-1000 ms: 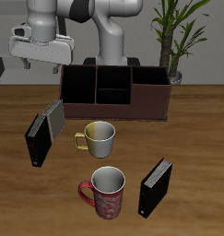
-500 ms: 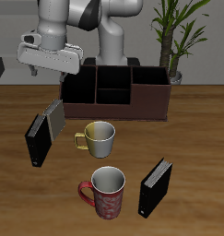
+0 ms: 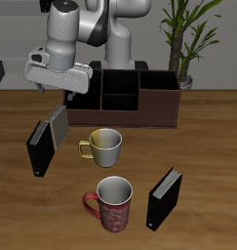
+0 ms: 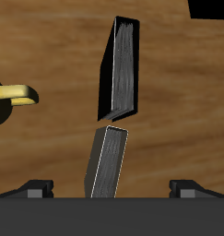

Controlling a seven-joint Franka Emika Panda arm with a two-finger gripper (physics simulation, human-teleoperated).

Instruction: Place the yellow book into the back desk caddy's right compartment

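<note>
Jaws: spread apart with nothing between them, hanging in the air above the two upright books; in the wrist view both finger tips sit wide apart at the frame's edge.

Yellow book: stands on edge on the surface, leaning slightly, just behind a black book and below the jaws; its greyish-tan cover and pale page edges show in the wrist view.

Black book near it: upright on its edge, nearer the table's front edge than the yellow book, almost end to end with it.

Back desk caddy: long dark reddish-brown box toward the rear of the surface, with black dividers.

Right compartment: the tall-fronted section at the end farthest from the arm, in plain view.

Second black book: upright near the front edge, well apart from the others.

Yellow-green mug: in front of the caddy, its handle also visible from the wrist.

Red patterned mug: nearer the front edge.

Surface: wood-grained.
</note>
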